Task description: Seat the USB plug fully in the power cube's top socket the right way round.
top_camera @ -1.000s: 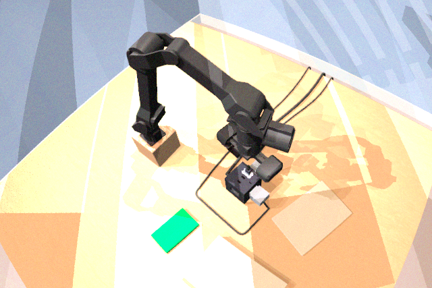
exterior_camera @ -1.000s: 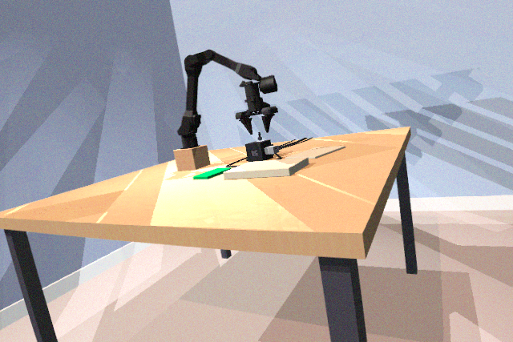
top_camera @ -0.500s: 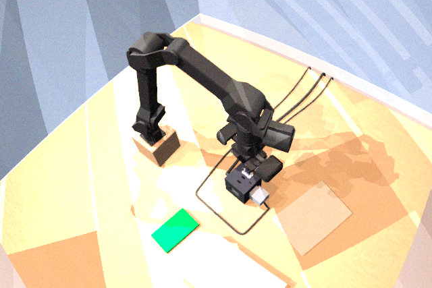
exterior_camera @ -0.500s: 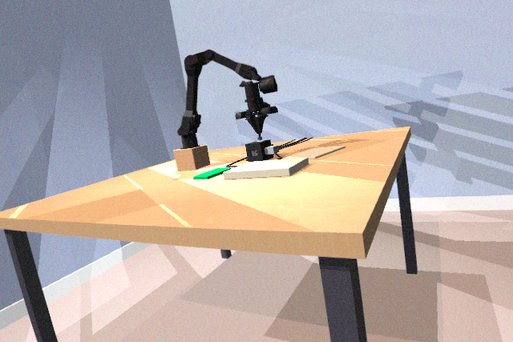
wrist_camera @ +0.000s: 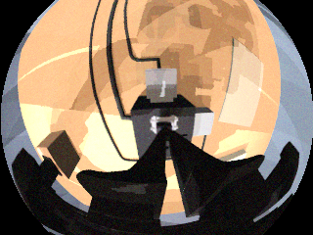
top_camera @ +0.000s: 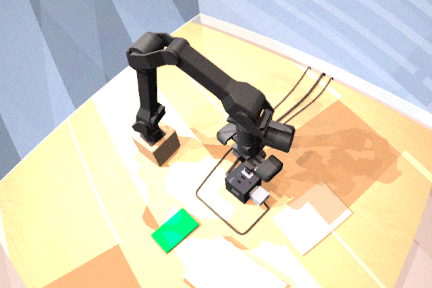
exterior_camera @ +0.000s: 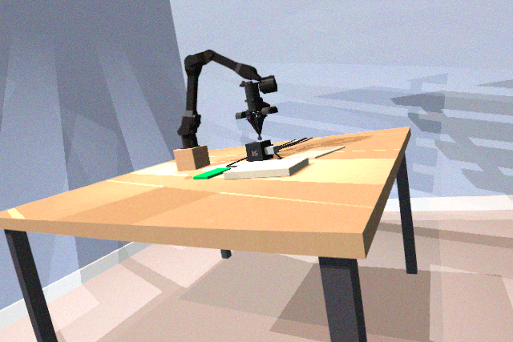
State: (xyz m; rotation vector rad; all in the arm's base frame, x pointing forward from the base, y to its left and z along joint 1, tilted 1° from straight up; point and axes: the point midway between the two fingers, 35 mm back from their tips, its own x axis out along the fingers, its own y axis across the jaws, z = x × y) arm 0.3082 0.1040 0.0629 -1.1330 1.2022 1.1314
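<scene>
Top view: gripper [top_camera: 248, 170] pinches the plug [top_camera: 248, 173] atop the cube [top_camera: 241, 183]; green card [top_camera: 174, 229] at 7 o'clock.

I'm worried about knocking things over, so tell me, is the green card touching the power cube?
No, the green card lies flat on the table well apart from the power cube, with bare table top and a loop of black cable between them.
</scene>
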